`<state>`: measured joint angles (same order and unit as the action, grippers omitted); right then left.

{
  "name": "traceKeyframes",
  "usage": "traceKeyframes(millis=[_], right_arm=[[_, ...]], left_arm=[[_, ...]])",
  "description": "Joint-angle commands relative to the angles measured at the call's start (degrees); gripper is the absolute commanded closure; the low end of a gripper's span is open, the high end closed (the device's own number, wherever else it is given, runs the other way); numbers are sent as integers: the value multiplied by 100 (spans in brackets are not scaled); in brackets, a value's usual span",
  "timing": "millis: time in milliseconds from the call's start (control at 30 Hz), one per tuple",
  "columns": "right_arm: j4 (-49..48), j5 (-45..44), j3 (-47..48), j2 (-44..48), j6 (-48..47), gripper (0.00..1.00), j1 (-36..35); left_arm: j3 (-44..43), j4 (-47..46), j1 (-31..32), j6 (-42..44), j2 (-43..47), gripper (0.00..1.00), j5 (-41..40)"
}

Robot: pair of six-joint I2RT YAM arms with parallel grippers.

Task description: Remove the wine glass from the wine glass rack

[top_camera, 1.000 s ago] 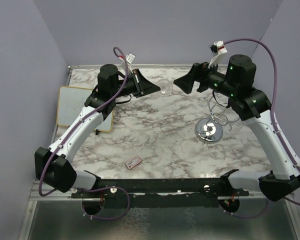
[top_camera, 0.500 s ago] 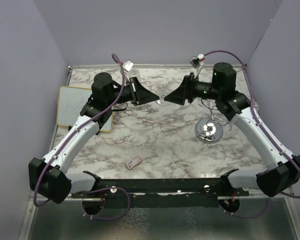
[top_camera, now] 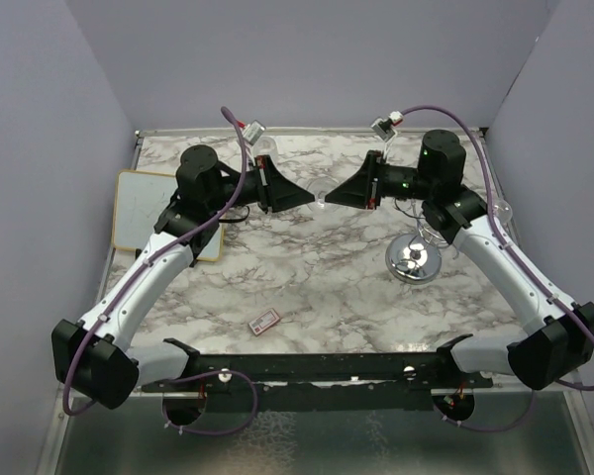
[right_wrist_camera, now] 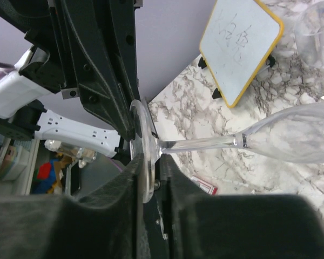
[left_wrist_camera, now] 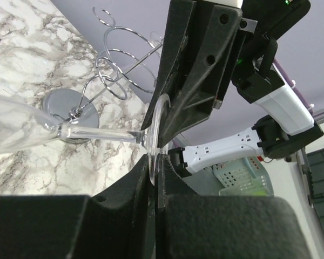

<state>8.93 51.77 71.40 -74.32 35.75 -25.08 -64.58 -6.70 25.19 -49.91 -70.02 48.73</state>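
The clear wine glass hangs upside down in the air, its stem upright and its round foot pinched from both sides. My left gripper is shut on the foot's left edge. My right gripper is shut on the same foot from the opposite side. From above, the two grippers meet nose to nose over the back middle of the table, left gripper and right gripper, with the glass barely visible. The chrome wine glass rack stands to the right, apart from the glass.
A yellow-framed whiteboard lies at the left edge of the marble table. A small red card lies near the front. Another clear glass shows beside the rack's wire loops. Purple walls close in on three sides.
My right gripper swung left to the glass foot and closed on it. The left arm shifted slightly toward the front of the table, still gripping the foot.
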Motion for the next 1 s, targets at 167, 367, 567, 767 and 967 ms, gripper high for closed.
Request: traceKeyframes(millis=[167,367,567,767,967], right_arm=[[-29,27,34,239,-1019,99,12],[-47,-456,-565,1068,-3534,99,12],[192,594,-1919,2444,-8276,99,8],[878,346,-2648,2928,-11419,99,3],[804,-78,-3304,3213,-13319,99,-154]], left_arm=[[-200,369,-2,737,389,79,282],[-517,1116,-3,1335,582,26,-296],[-1012,2034,1,1599,535,19,-1097],[-1321,2236,-1,1349,513,18,-1357],[-1604,2418,-3,1329,737,15,-1850]])
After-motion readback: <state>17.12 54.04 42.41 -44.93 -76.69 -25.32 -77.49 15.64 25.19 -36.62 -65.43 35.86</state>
